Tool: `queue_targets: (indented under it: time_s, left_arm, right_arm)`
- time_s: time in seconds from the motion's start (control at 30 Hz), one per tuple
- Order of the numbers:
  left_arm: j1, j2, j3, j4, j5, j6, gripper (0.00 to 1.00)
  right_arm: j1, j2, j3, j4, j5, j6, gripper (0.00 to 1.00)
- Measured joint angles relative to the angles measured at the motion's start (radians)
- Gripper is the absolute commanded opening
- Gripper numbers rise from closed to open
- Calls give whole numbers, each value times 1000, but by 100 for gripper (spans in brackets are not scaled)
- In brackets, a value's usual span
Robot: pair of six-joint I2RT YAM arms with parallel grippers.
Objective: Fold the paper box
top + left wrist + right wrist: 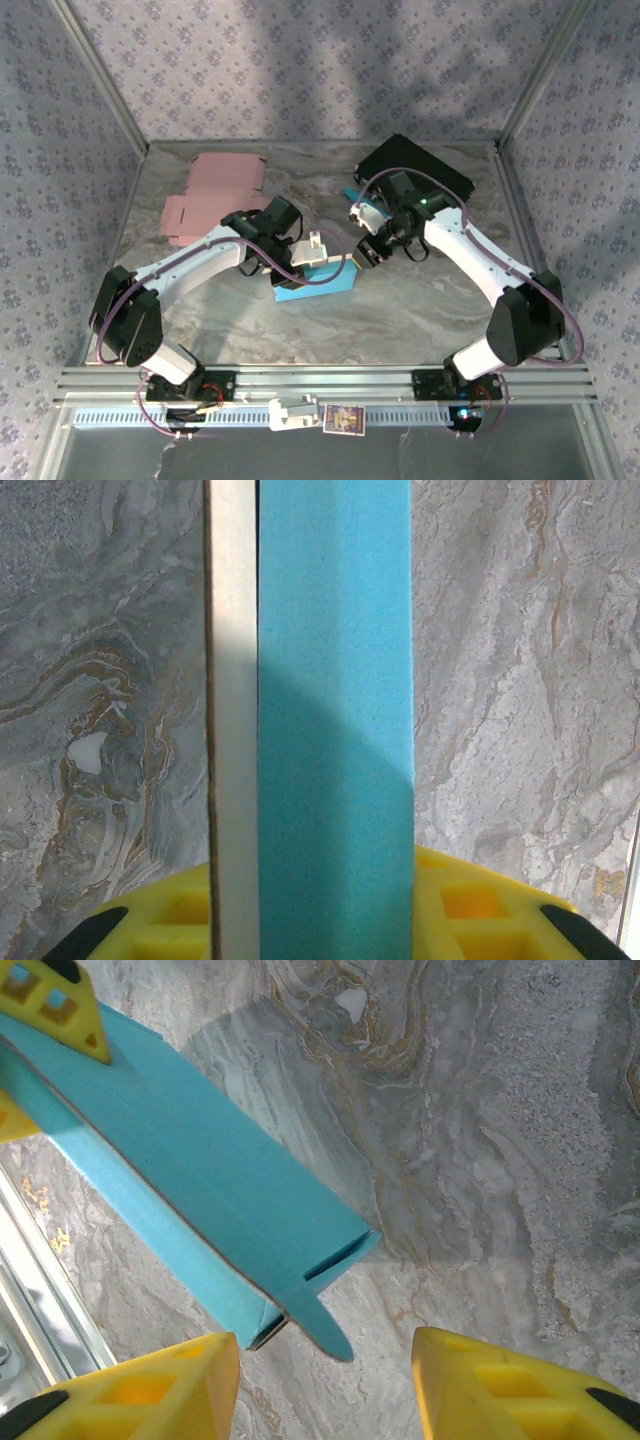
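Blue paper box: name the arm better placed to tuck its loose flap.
Probably right. The right gripper, open, faces the loose flap of the blue paper box; the left gripper holds the box.

Partly folded blue paper box point(318, 279)

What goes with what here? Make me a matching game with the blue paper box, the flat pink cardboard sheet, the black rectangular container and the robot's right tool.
Things:
1. blue paper box
2. flat pink cardboard sheet
3. black rectangular container
4. right tool

Place or state:
A. open, at the box's flap end
B. lying unfolded at the far left
C. clamped in the left tool
D. in the far right corner

Pairs: 1-C, 2-B, 3-D, 4-A
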Motion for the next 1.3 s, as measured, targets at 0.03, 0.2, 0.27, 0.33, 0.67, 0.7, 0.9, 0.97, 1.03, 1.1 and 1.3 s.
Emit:
queue_targets:
  time_s: [0.03, 0.2, 0.27, 0.33, 0.67, 0.7, 0.9, 0.97, 1.03, 1.1, 1.3]
  left_arm:
    - [0, 0, 0, 0, 0, 0, 24]
    - [0, 0, 0, 0, 1, 0, 25]
    - [0, 2, 0, 0, 2, 0, 25]
    - [3, 6, 1, 0, 6, -1, 25]
    - [7, 13, 4, 1, 14, -1, 24]
    - [7, 13, 4, 1, 14, -1, 24]
    - [7, 13, 6, 0, 14, -1, 24]
    - [7, 13, 6, 1, 14, -2, 25]
    - [7, 13, 6, 1, 14, -2, 25]
    - [7, 13, 6, 1, 14, -2, 24]
    - [7, 28, 18, 1, 19, -12, 22]
  right_arm:
    - [2, 6, 4, 0, 3, 0, 50]
    - [6, 24, 31, 1, 23, -8, 41]
    - [6, 32, 42, 0, 25, -11, 37]
    - [8, 36, 44, 0, 24, -11, 36]
    - [13, 37, 44, -7, 29, -10, 30]
    - [14, 37, 44, -8, 29, -8, 30]
    - [24, 37, 44, -8, 37, -2, 22]
    - [26, 37, 44, -8, 39, 4, 20]
    - [27, 37, 44, -9, 39, 6, 20]
    - [28, 37, 44, -11, 40, 10, 18]
    - [34, 37, 44, -19, 57, 21, 20]
